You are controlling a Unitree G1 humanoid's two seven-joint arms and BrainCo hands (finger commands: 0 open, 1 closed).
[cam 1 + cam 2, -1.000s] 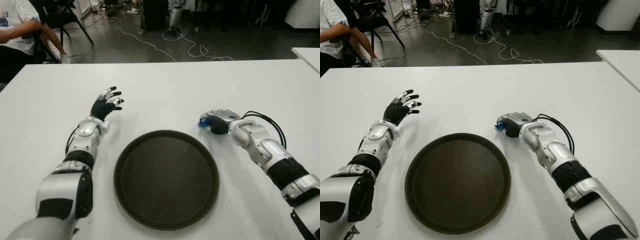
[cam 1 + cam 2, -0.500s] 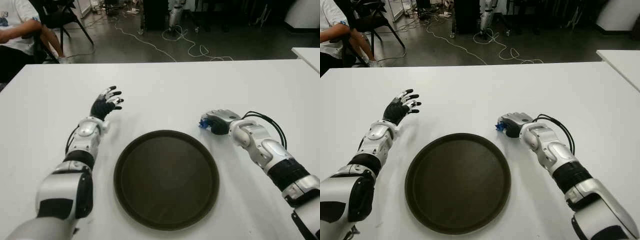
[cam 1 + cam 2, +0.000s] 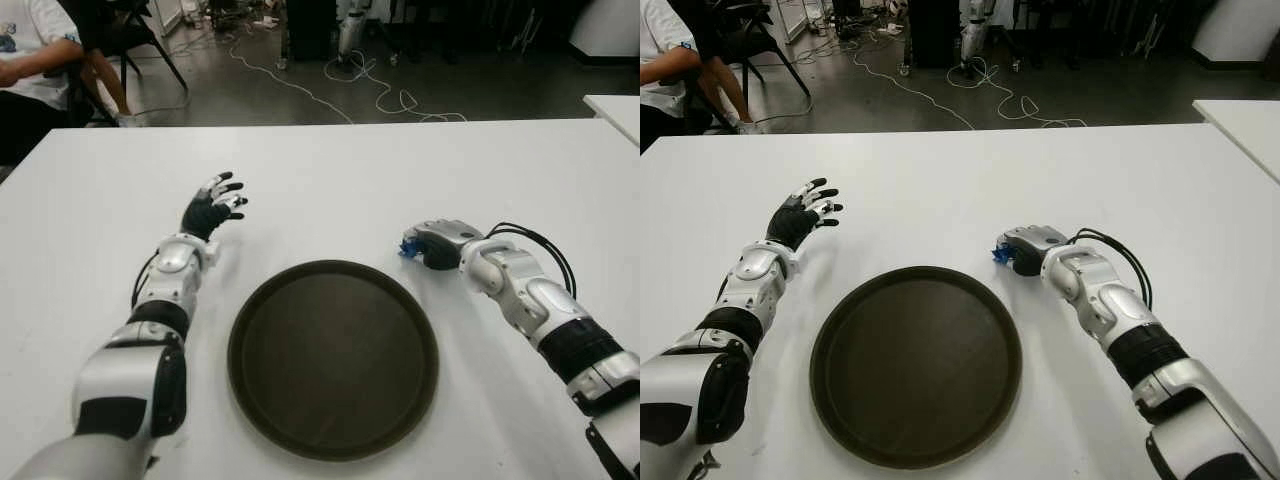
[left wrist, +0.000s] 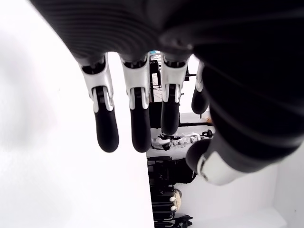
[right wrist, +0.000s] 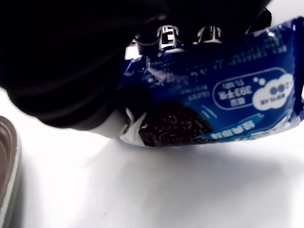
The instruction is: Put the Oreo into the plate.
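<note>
**Right hand closed on the Oreo pack beside the empty plate**

The white desk (image 3: 330,180) fills most of the eye views, reaching from the lower edge of the frame up to the dark floor at the top. Cables (image 3: 370,90) trail across that floor at upper centre, and a seated person (image 3: 30,70) shows in the upper left corner beside a dark chair (image 3: 130,35).

The round dark brown plate (image 3: 333,357) lies on the desk at lower centre of the frame, with nothing in it.

The right hand (image 3: 432,244) shows at centre right, just beyond the plate's upper right rim and apart from it. Its fingers are curled down over a blue Oreo pack (image 5: 223,107), whose blue end (image 3: 408,247) peeks out on the side toward the middle of the frame. In the right wrist view the pack sits under the dark palm, with fingertips (image 5: 164,35) wrapped over its far edge; a printed biscuit and white label show on the wrapper. The pack is low over the desk, but whether it touches the surface cannot be told. The plate's rim appears at the edge of that view.

The left hand (image 3: 213,207) shows at centre left, up and to the left of the plate and well apart from it. Its fingers (image 4: 106,128) are spread and hold nothing.
</note>
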